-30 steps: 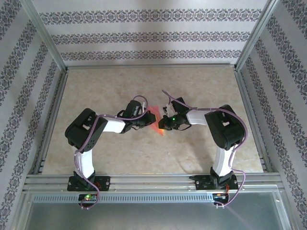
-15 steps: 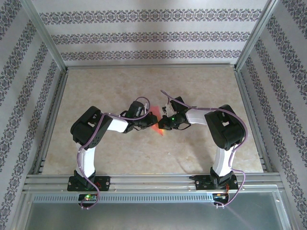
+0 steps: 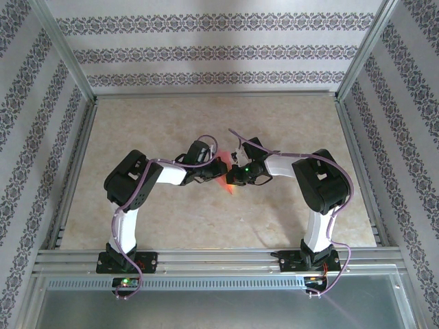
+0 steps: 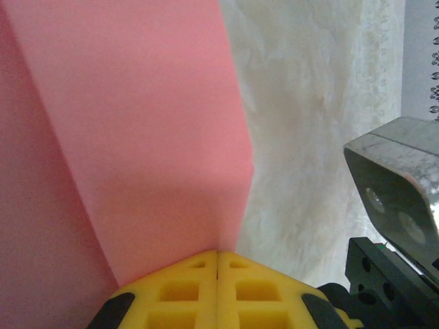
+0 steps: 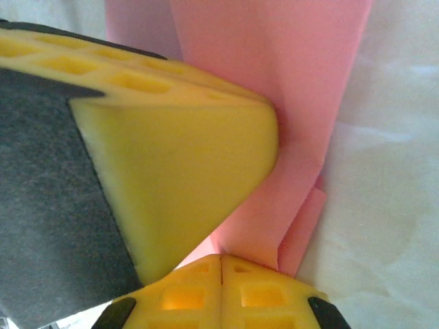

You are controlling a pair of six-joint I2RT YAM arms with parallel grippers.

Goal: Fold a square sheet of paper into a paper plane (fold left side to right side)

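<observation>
**Paper at mid-frame, a gripper on each side**

In your top view, the thin salmon-pink folded paper [image 3: 228,186] is held by both grippers just over the pale marbled table [image 3: 164,116] at frame centre. The left gripper [image 3: 218,171] is on its left and the right gripper [image 3: 234,179] on its right. In your left wrist view, the paper [image 4: 137,137] fills the upper left, ahead of the fingertips.

Paper sheet [image 3: 225,176]: thin, salmon-pink, plain, unmarked. State: folded, several overlapping layers, straight sharp creases, one flap with angled corner. Pose: held low over tabletop [image 3: 171,123], long edges running diagonally, stepped layer edges along one side. Location: near table centre.
</observation>
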